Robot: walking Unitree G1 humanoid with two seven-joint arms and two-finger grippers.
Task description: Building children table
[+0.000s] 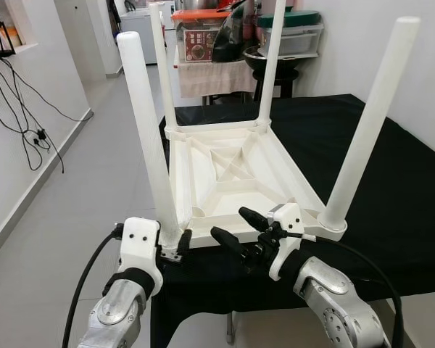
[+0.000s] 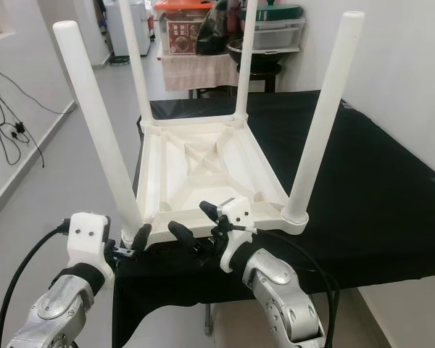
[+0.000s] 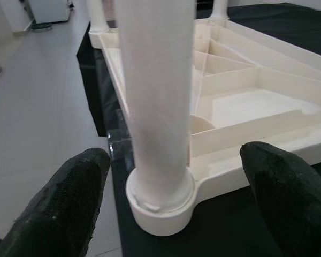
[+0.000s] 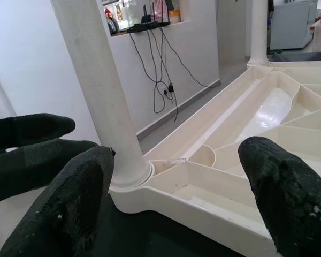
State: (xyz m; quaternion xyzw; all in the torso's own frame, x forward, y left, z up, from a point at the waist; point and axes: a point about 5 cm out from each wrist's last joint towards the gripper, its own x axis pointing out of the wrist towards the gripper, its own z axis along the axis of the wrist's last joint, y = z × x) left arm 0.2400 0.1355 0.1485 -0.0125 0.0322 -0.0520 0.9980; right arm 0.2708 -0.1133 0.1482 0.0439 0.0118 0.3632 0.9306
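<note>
A small white plastic children's table [image 1: 225, 174] lay upside down on a larger table draped in black cloth [image 1: 391, 196], its ribbed underside facing up and its four round white legs standing upward. It sat near the front left part of the black cloth, with its near left corner right at the cloth's edge. The left end effector [image 1: 175, 248] was at that near left corner, its two black fingers [image 3: 64, 209] spread wide on either side of the base of the near left white leg [image 1: 148, 138]; in the left wrist view the leg stood between the fingers with a gap on each side, so they were around it without clamping it. The leg looked seated in its round socket at the corner. The right end effector [image 1: 235, 226] hovered just in front of the near edge of the upturned top, between the two near legs, its fingers [image 4: 278, 193] also wide apart and holding nothing. The near right white leg [image 1: 370, 123] stood at the other front corner, leaning slightly outward, and the two far legs [image 1: 272, 61] rose at the back. Beyond the black table stood a cluttered stand with plastic containers and a dark pot [image 1: 235, 32], and black cables [image 1: 22, 101] hung down the white wall on the left above the grey floor [image 1: 80, 188].
</note>
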